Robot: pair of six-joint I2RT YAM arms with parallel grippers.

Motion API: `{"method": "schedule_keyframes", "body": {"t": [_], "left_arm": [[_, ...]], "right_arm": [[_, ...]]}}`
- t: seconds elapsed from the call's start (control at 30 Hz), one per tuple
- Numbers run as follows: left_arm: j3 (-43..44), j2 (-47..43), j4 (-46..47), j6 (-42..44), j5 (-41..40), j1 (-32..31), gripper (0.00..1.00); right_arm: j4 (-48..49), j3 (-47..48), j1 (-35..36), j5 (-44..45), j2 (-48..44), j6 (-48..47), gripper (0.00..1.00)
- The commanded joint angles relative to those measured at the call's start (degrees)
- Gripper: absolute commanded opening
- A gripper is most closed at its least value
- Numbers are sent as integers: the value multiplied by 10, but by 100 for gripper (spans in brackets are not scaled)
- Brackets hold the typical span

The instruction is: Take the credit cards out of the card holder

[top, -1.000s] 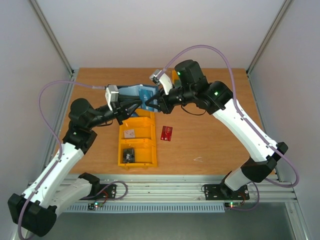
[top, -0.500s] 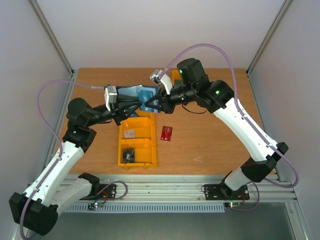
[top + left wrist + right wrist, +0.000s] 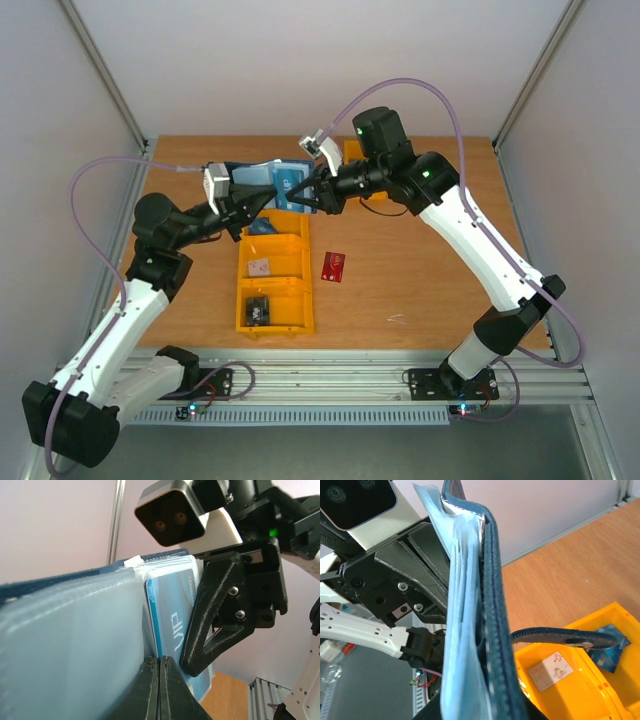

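Hanging open: navy card holder, grey-blue inside | right jaws gripping it | left jaws clenched

Left arm: rises from its base at near left, elbow bent, forearm reaching inward and away. Left pincer: held aloft, jaws pressed flat together, no gap visible in the wrist view. Right arm: arched high, wrist turned toward the left. Right pincer: clamped on the card holder. The two pincers stand nearly tip to tip.
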Motion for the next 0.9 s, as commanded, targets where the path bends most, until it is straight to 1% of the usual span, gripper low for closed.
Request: {"method": "schedule_keyframes", "body": {"t": [0.0,0.1,0.17,0.37,0.6,0.8,0.83,0.87], "left_arm": [[4,-12,33,-3,72,-18,0],[1,-15,35,-31,73,2,0],[-4,-17,36,-45,59,10,0],[-18,-21,32,-82,7,34,0],[-16,-26,32,-91,29,45,0],[-17,-26,34,-94,29,53,0],[-16,-26,34,-94,30,56,0],[-16,-26,33,-94,33,57,0]], "right_arm": [[145,-41,-13,-99,6,46,6],[141,-62,-24,-107,-8,45,13],[125,-63,-25,-110,-12,37,15],[123,-75,-28,-113,-25,37,15],[107,-77,-42,-129,-31,37,19],[91,-73,-43,-139,-31,32,14],[89,-74,-45,-140,-33,31,12],[88,-75,-45,-138,-34,31,5]]}}
